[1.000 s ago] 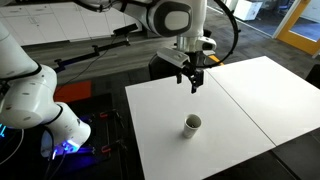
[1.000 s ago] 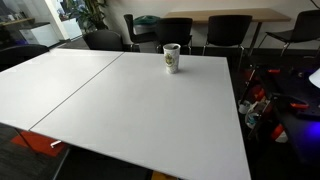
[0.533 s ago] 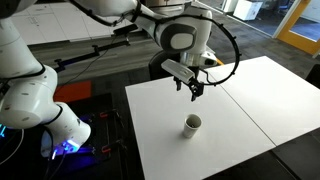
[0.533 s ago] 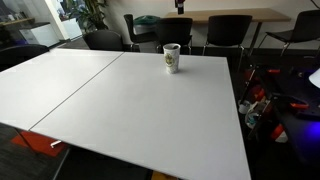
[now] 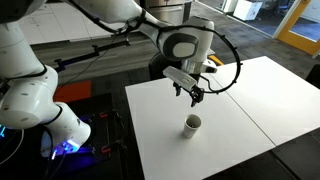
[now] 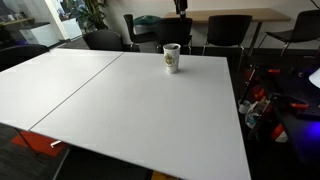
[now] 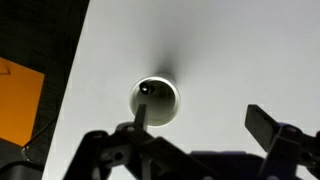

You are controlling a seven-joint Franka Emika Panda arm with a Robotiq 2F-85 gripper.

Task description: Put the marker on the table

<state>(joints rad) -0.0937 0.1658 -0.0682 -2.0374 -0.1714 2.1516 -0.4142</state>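
Note:
A small white-grey cup (image 5: 191, 124) stands upright on the white table (image 5: 250, 100); it also shows in the other exterior view (image 6: 171, 58) and the wrist view (image 7: 155, 100). Its inside is dark, with a small pale glint (image 7: 147, 88) near the rim. I cannot make out the marker as a stick in any view. My gripper (image 5: 193, 95) hangs above the cup, open and empty. In the wrist view (image 7: 200, 125) its left finger overlaps the cup's lower rim and the right finger is far to the right. Only its tip (image 6: 181, 5) shows at the top edge of an exterior view.
The table has a seam (image 5: 235, 105) between its two panels. Dark chairs (image 6: 230, 30) stand along the far side. A white robot base (image 5: 35, 95) and cables (image 6: 265, 100) sit beside the table edge. Orange floor (image 7: 18, 95) shows past the table's edge.
My gripper has come down and slightly towards the cup, with the wrist turning. The cup has not moved.

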